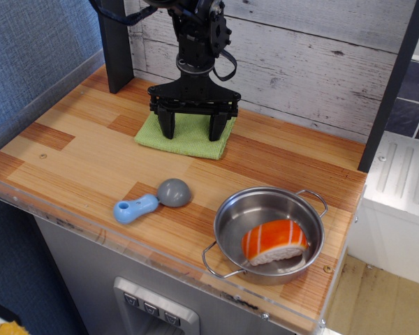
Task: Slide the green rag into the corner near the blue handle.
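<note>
The green rag (190, 139) lies flat on the wood countertop near the back wall. My black gripper (191, 130) is open, straight over the rag, with both fingertips down on or just above the cloth; I cannot tell if they touch. The gripper body hides the rag's back part. The blue handle (135, 208) with its grey dome head (174, 192) lies nearer the front left. The corner (1, 183) with the clear rim meets the blue wall at the left front.
A steel pot (268, 234) holding an orange and white striped toy food piece (274, 241) stands at the front right. A dark post (115, 45) stands at the back left. The white plank wall (307, 63) runs behind the arm.
</note>
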You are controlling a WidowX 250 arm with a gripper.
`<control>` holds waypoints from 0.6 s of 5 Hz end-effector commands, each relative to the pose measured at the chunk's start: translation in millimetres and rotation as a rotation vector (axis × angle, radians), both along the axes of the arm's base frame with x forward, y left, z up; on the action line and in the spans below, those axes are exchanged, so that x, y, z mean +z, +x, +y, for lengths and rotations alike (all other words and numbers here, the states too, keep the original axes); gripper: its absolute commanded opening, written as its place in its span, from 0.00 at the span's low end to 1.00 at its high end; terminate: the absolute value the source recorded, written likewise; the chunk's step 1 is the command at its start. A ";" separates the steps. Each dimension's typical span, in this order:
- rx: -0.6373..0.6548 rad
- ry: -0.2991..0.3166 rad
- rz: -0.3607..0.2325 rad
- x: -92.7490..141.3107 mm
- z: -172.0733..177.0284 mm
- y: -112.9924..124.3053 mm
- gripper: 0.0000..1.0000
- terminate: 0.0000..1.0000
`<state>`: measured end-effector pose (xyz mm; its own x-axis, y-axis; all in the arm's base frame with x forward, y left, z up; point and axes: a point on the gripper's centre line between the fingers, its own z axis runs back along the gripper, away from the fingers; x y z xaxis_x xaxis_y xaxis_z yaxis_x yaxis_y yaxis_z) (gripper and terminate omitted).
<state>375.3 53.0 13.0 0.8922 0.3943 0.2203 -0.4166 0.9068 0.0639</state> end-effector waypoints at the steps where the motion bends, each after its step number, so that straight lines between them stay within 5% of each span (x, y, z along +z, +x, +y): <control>1: 0.033 -0.017 0.017 -3.4 26.0 -11.2 1.00 0.00; 3: 0.108 0.008 0.046 -1.0 54.5 -30.5 1.00 0.00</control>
<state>349.9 95.5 8.0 0.8648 0.4694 0.1781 -0.4887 0.8684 0.0841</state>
